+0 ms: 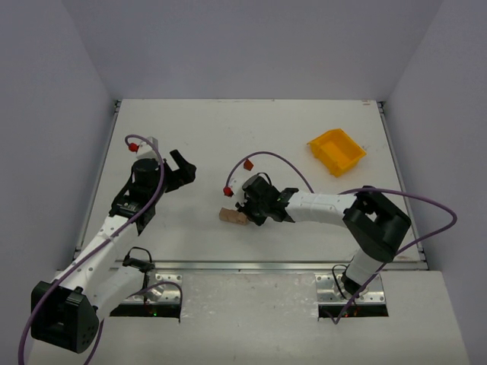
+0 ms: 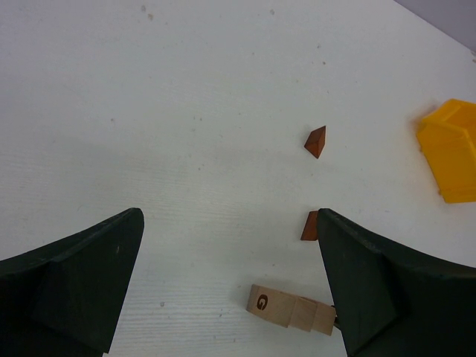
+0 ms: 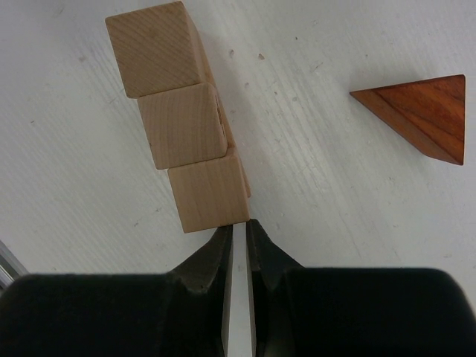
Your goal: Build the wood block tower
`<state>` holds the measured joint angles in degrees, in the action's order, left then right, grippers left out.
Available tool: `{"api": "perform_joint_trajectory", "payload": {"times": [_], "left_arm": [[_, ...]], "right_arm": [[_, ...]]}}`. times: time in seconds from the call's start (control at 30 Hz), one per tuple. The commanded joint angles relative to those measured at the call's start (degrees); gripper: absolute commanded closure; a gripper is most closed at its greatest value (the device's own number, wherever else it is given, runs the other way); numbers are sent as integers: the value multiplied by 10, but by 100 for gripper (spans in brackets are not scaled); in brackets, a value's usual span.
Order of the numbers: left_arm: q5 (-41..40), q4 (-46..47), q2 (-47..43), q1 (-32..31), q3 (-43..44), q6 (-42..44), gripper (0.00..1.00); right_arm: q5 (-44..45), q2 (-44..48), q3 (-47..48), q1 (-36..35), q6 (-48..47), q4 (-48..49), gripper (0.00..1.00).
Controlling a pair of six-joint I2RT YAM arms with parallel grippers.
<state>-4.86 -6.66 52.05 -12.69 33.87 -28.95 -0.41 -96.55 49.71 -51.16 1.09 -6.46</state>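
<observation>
Three pale tan cubes of the wood block tower (image 1: 234, 217) lie on their side in a row on the white table. In the left wrist view the row (image 2: 290, 309) shows a letter G on its end face. My right gripper (image 3: 239, 227) rests low with its tips against the nearest cube (image 3: 210, 195). Its jaws stand almost together with only a thin slit between them and nothing in it. Two reddish-brown wedges lie behind the row. My left gripper (image 2: 228, 223) hovers open and empty well to the left, with two wedges (image 2: 316, 141) (image 2: 309, 225) in its view.
A yellow bin (image 1: 335, 150) stands at the back right of the table, its corner also in the left wrist view (image 2: 450, 149). Purple cables loop over both arms. Grey walls close in the table on three sides.
</observation>
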Motion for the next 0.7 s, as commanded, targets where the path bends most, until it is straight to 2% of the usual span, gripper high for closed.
{"api": "perform_joint_trajectory", "payload": {"times": [0.0, 0.33, 0.43, 0.6, 0.67], "left_arm": [[6, 18, -12, -1, 10, 4, 0], [6, 18, -13, -1, 10, 4, 0], [6, 18, -13, -1, 10, 4, 0], [7, 18, -15, -1, 11, 5, 0], [6, 17, -17, -1, 11, 5, 0]], "right_arm": [[2, 3, 22, -4, 2, 22, 88], [53, 19, 8, -4, 10, -7, 88], [70, 50, -8, -4, 19, -15, 87], [93, 110, -21, -4, 28, -22, 73], [110, 130, -19, -4, 33, -27, 63]]}}
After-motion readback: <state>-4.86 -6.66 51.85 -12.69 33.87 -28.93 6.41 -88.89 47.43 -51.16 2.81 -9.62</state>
